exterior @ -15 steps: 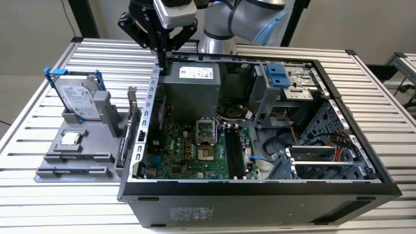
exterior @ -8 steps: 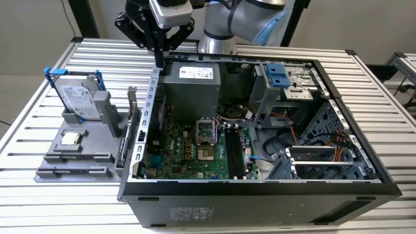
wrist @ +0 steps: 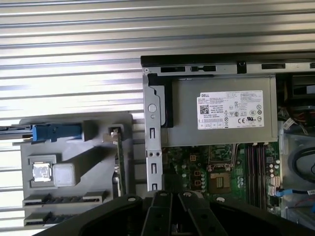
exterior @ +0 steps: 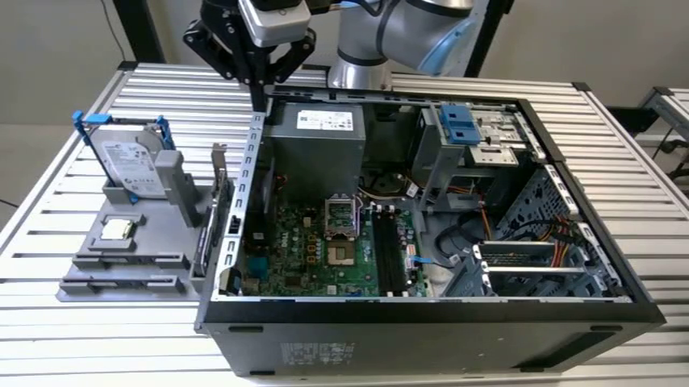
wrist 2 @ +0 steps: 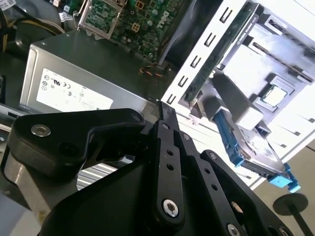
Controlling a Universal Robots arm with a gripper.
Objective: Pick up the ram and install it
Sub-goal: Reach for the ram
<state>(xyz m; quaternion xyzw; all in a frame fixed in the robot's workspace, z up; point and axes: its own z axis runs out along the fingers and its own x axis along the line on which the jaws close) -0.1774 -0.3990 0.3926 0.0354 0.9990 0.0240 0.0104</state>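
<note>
The ram (exterior: 219,201) is a long thin green stick standing on edge in the grey holder (exterior: 119,266), at the exterior view's left of the open computer case (exterior: 431,310). It also shows in both wrist views (wrist 2: 221,54) (wrist: 118,157). My gripper (exterior: 258,95) hangs above the case's back left corner, higher than the ram and behind it, with its black fingers (wrist 2: 165,115) closed together on nothing. The fingers' ends (wrist: 170,195) also appear in the first wrist view. Black memory slots (exterior: 388,250) lie on the green motherboard (exterior: 306,254) inside the case.
The holder also carries a silver hard drive (exterior: 129,165) in a blue frame and a small square processor chip (exterior: 116,230). A grey power supply (exterior: 318,145), drive cages (exterior: 473,137) and cables fill the case. The slatted metal table (exterior: 635,193) surrounds everything.
</note>
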